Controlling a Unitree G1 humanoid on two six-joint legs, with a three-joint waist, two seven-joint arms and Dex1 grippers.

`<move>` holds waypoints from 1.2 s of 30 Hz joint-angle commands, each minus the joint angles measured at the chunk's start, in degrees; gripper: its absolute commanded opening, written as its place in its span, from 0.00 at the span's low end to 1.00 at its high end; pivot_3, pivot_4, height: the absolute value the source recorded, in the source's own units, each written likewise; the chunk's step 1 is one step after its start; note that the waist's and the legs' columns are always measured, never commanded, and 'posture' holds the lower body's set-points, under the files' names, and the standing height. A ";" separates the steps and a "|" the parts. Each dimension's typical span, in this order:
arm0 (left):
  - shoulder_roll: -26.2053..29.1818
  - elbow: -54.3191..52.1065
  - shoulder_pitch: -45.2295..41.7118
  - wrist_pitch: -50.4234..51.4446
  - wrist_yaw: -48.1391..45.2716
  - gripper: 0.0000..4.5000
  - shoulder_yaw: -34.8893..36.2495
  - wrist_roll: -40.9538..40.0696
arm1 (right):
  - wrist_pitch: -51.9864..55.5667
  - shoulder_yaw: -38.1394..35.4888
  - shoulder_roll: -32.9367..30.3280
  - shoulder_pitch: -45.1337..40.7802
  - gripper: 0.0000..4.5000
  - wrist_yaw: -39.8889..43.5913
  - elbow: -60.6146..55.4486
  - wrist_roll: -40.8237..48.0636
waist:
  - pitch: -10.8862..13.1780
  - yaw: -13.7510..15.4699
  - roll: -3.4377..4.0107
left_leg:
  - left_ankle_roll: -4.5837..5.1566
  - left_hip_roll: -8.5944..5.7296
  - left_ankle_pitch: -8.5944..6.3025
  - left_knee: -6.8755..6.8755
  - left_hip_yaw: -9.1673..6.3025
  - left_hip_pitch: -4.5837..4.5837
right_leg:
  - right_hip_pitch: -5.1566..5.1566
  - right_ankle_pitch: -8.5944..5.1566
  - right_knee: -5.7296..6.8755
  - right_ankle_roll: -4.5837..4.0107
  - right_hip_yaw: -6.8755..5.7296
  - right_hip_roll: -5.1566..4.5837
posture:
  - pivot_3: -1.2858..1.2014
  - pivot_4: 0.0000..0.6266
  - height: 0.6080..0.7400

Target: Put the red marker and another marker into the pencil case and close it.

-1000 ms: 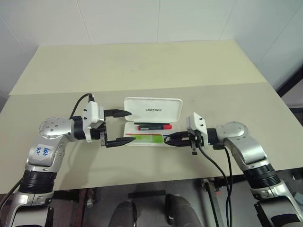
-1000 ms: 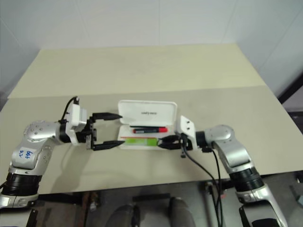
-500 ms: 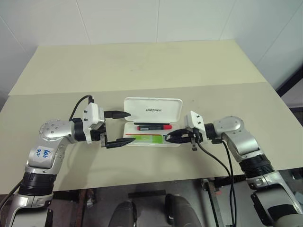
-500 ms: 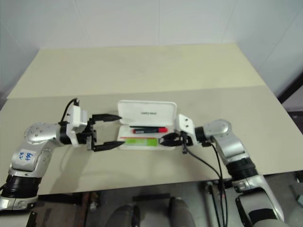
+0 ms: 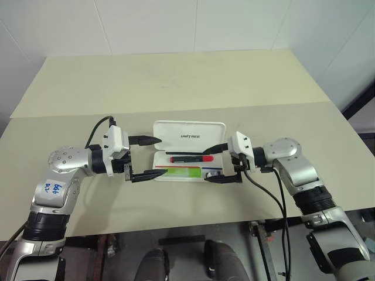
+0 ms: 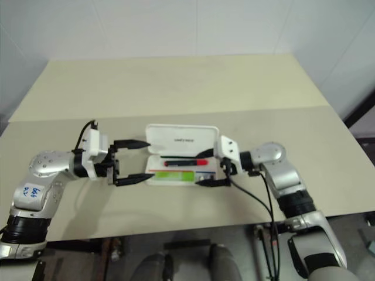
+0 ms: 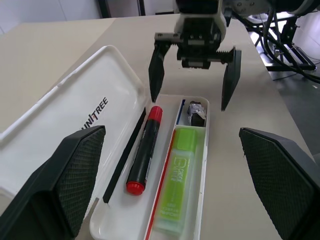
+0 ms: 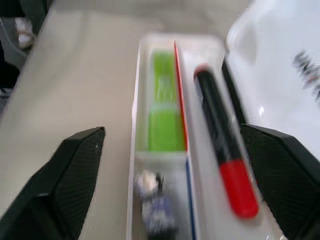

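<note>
A: So, both markers are in. The red marker (image 7: 145,150) lies in the back trough of the pencil case (image 5: 188,153), next to the propped-up lid, and the green marker (image 7: 176,187) sits in the front trough, with some small dark bit (image 7: 196,112) tucked at its far end.

B: And the grippers?

A: The right gripper (image 7: 195,76) is spread wide at the right end of the case, one finger on each side of that end, with nothing in it. The left gripper (image 5: 144,158) is spread just as wide at the left end, also empty.

B: Then only the lid is left, I'd say.

A: That's my reading. The case looks like thin, rigid plastic, probably light and smooth, so I'd guess it slides on the table (image 5: 176,88) if pushed from one side alone. The lid stands tilted back on its hinge.

B: Where would you take it?

A: At the free long edge of the lid, near the middle, pressing it forward and down while the other gripper steadies the base. A push at a corner might twist it.
</note>
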 commanded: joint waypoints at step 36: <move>0.18 12.66 -0.84 -8.91 -0.94 0.00 6.23 -0.38 | 6.24 -22.53 -15.16 13.74 1.00 -5.70 -20.05 15.17 | 0.00 0.14 0.00 | 0.04 0.02 -0.03 -0.08 0.03 -0.02 | 0.02 0.00 -0.38 0.00 -0.05 -0.06 | 0.52 0.24 1.00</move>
